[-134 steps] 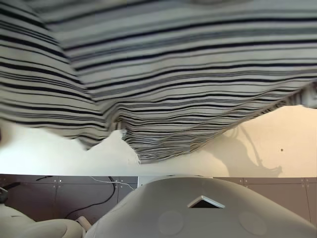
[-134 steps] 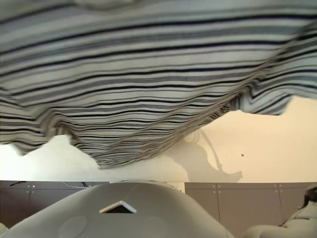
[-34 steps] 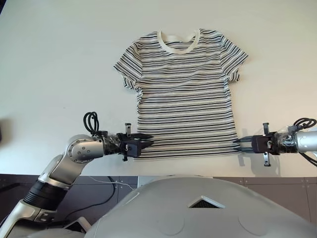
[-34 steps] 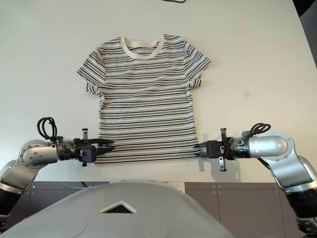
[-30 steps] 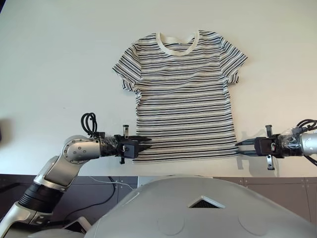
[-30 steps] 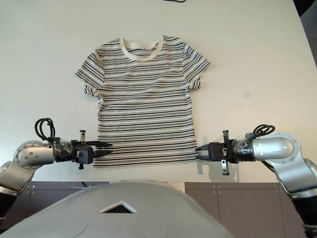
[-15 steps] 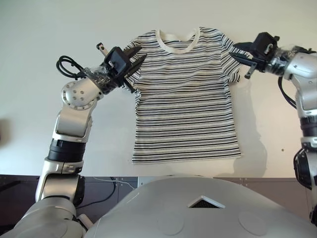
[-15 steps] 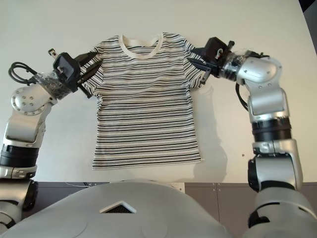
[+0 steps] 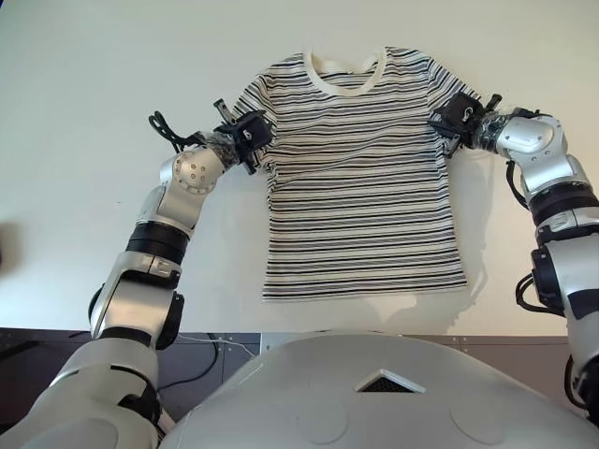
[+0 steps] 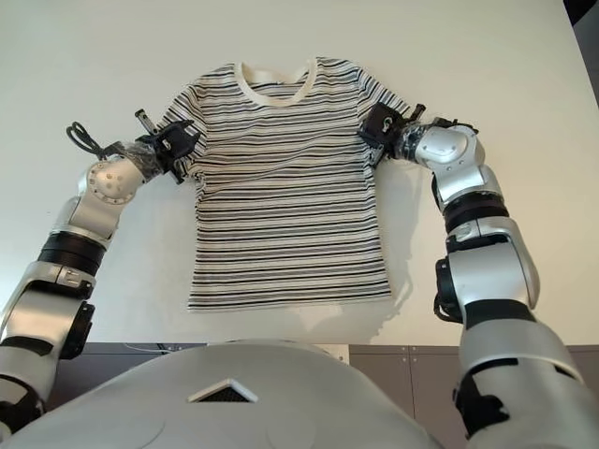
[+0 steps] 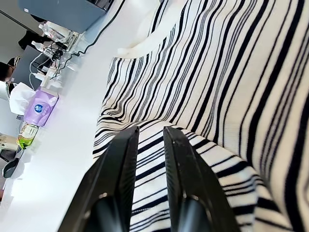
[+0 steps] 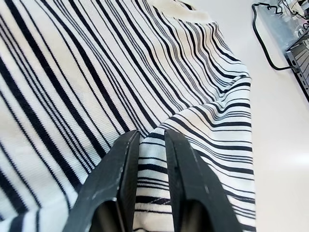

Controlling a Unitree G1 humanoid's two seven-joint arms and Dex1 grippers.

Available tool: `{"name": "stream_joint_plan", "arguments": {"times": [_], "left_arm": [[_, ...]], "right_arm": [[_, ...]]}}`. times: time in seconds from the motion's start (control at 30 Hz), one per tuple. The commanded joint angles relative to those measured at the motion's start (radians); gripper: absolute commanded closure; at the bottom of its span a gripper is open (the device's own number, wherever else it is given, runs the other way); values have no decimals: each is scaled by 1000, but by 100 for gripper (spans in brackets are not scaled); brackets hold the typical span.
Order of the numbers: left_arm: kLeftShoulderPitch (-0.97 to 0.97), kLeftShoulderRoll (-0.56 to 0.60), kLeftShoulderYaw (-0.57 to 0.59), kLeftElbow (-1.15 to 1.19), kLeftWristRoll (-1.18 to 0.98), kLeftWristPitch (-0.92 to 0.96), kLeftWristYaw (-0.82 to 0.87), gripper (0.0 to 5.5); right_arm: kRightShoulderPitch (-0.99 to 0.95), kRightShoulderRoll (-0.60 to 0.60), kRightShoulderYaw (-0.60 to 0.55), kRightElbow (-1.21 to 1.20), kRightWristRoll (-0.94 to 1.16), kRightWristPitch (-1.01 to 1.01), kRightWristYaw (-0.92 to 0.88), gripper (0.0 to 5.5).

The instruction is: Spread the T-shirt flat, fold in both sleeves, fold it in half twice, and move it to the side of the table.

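The striped T-shirt (image 9: 360, 187) lies flat on the white table (image 9: 94, 75), with its collar at the far side and its hem toward me. My left gripper (image 9: 253, 133) rests on the shirt's left sleeve. In the left wrist view its fingers (image 11: 120, 174) stand close together, and my left gripper (image 11: 149, 130) is part open over striped cloth. My right gripper (image 9: 449, 118) sits on the right sleeve near the armpit. In the right wrist view my right gripper (image 12: 150, 133) is likewise part open over a fold of the sleeve (image 12: 217, 125).
Bare white table surrounds the shirt on both sides and beyond the collar. The table's front edge (image 9: 112, 329) runs just below the hem. A dark box with a cable (image 11: 63, 9), a tissue pack (image 11: 41, 107) and small bottles lie far off past the left side.
The shirt hung in front of the head camera, then lay flat with both grippers at its hem corners. Both grippers then moved up to the sleeves and now rest lower on them.
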Motion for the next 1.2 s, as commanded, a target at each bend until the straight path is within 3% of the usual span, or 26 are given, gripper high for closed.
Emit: {"name": "stream_joint_plan", "arguments": {"times": [0.03,0.2,0.3,0.4,0.67,0.9,1.2], "left_arm": [[-32,-13,9,44,4,-34,10,459],[1,-47,140,-142,-195,11,-45,459],[47,-57,310,-380,-413,267,-36,459],[126,-48,455,-471,-572,546,-4,459],[264,-121,605,-592,-766,962,85,459],[240,-129,574,-473,-751,930,44,367],[95,-194,555,-195,-716,778,6,364]], "right_arm": [[16,-2,-3,38,-21,-27,13,455],[33,-10,-74,-76,67,-84,78,455],[67,-39,-200,-253,200,-43,80,455],[136,-81,-313,-425,277,33,28,455],[329,-123,-426,-732,328,212,-40,455],[349,-102,-427,-816,328,292,-56,455],[359,-88,-412,-831,310,306,-67,455]]}}
